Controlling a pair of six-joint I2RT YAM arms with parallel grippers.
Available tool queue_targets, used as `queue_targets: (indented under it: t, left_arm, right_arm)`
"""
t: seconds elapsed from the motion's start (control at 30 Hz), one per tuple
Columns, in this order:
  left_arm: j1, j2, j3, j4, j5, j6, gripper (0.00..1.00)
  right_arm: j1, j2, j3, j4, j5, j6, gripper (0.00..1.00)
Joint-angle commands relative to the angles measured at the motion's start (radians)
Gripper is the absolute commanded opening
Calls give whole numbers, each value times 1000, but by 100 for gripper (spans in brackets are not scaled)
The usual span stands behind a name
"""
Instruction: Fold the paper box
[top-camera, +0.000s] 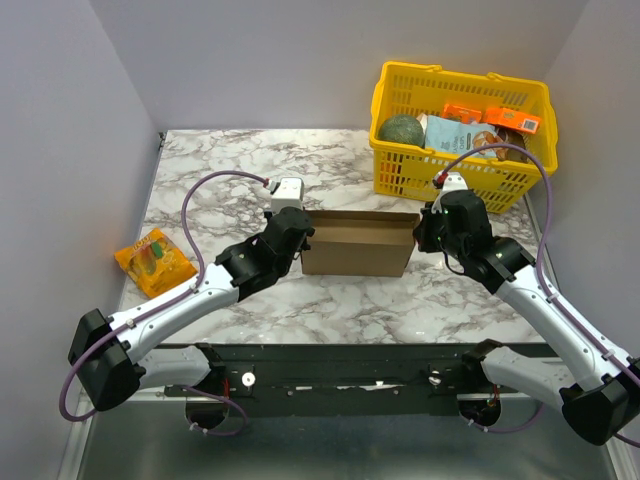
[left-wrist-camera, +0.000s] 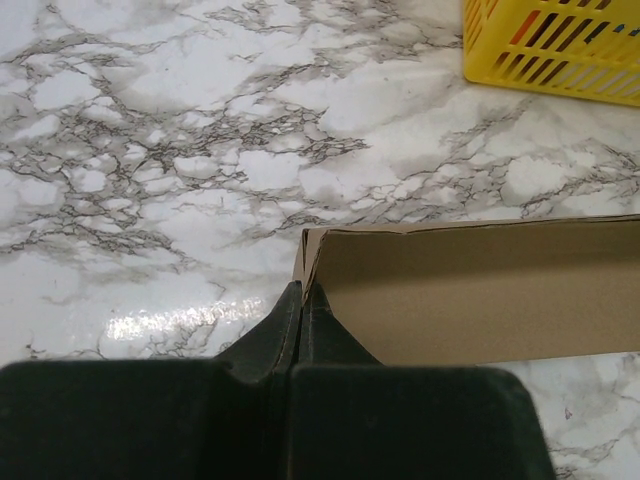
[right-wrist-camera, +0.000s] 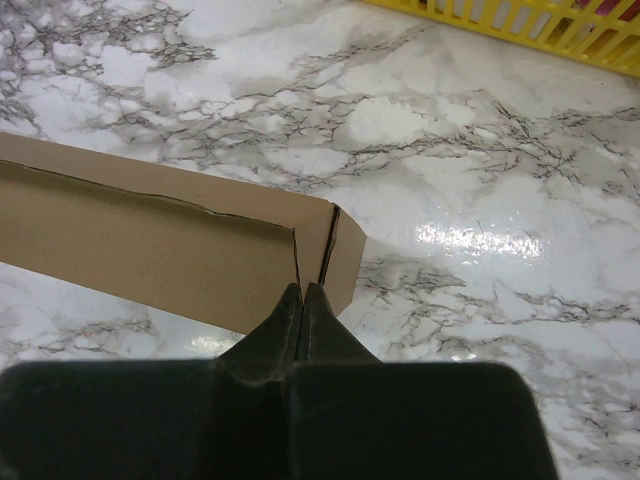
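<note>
The paper box (top-camera: 358, 245) is a plain brown cardboard shape held up above the marble table between my two arms, with its long side facing the camera. My left gripper (top-camera: 304, 234) sits at the box's left end. In the left wrist view the gripper (left-wrist-camera: 302, 287) is shut, with the box's (left-wrist-camera: 480, 290) corner edge running in between the fingertips. My right gripper (top-camera: 421, 232) is at the right end. The right wrist view shows that gripper (right-wrist-camera: 303, 288) shut where the end wall of the box (right-wrist-camera: 150, 240) meets a slit.
A yellow plastic basket (top-camera: 400, 178) with food packets and a green round item stands at the back right, close behind the right gripper; its wall shows in the wrist views (left-wrist-camera: 550, 55) (right-wrist-camera: 520, 15). An orange snack packet (top-camera: 153, 260) lies at the table's left edge.
</note>
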Motion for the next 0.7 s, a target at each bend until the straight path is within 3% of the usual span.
queue_targets:
  t: [0.0, 0.43, 0.67]
  left_arm:
    - [-9, 68, -82, -219, 46, 2, 0]
    - [-53, 142, -70, -294, 41, -61, 0]
    - [-50, 88, -67, -338, -14, -55, 0]
  right_arm:
    - [8, 1, -32, -99, -12, 13, 1]
    - [10, 1, -36, -95, -12, 12, 1]
    - [8, -4, -36, -93, -16, 12, 1]
